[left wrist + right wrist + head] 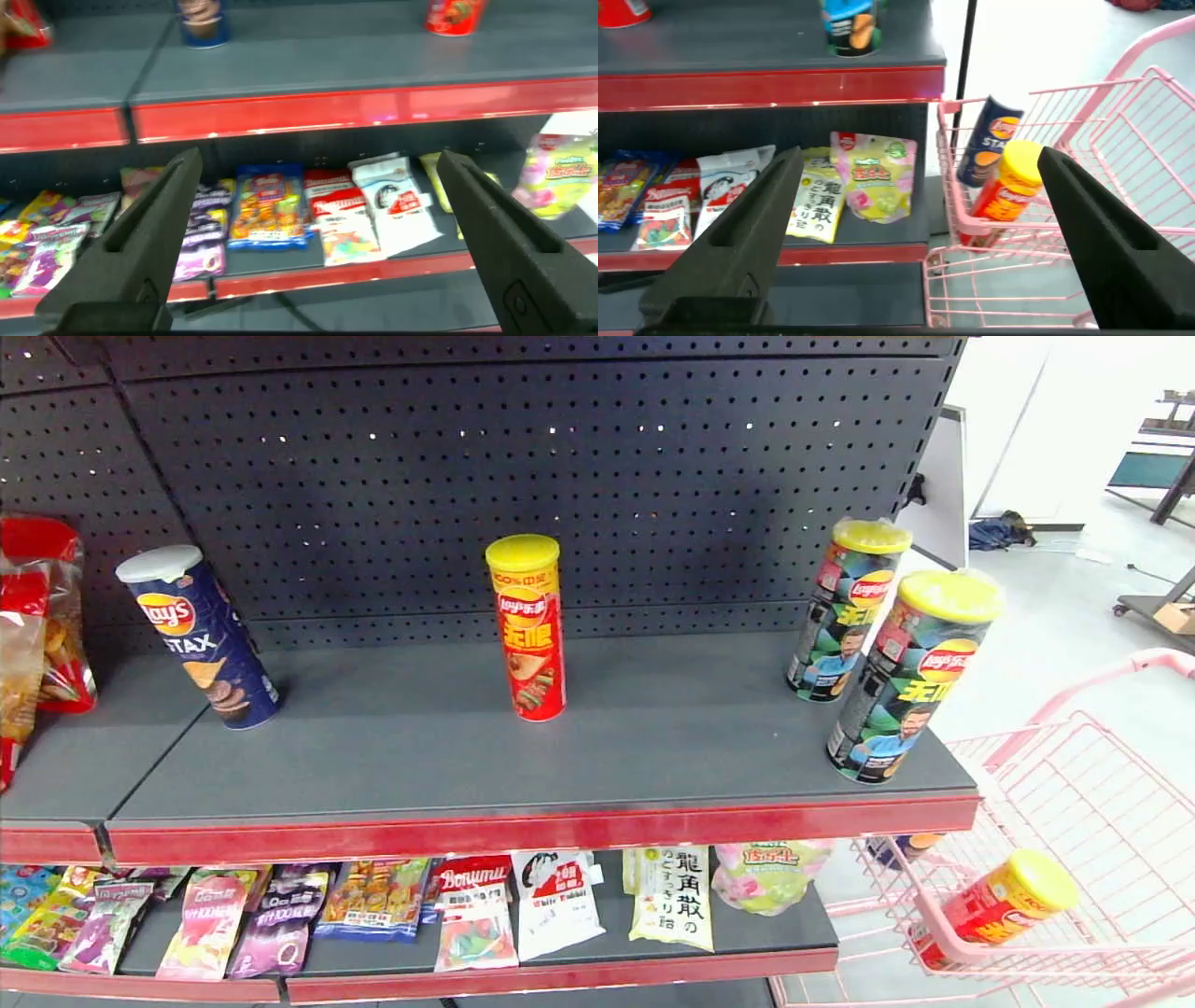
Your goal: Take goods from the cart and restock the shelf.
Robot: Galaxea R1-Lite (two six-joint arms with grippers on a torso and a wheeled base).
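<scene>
Right hand (pixel 917 159), spread wide and empty, is the nearer one to the red can (pixel 1008 191) leaning lid-up in the corner of the cart (pixel 1148 44) beside the shelf (pixel 785 89).

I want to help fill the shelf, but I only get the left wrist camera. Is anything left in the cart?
Observer: Yes. A red can with a yellow lid sits tilted in the pink cart, just off the right end of the shelf.
Child: Is the other claw already holding one?
Observer: No, the right claw is open and empty, pointed toward the cart.
</scene>
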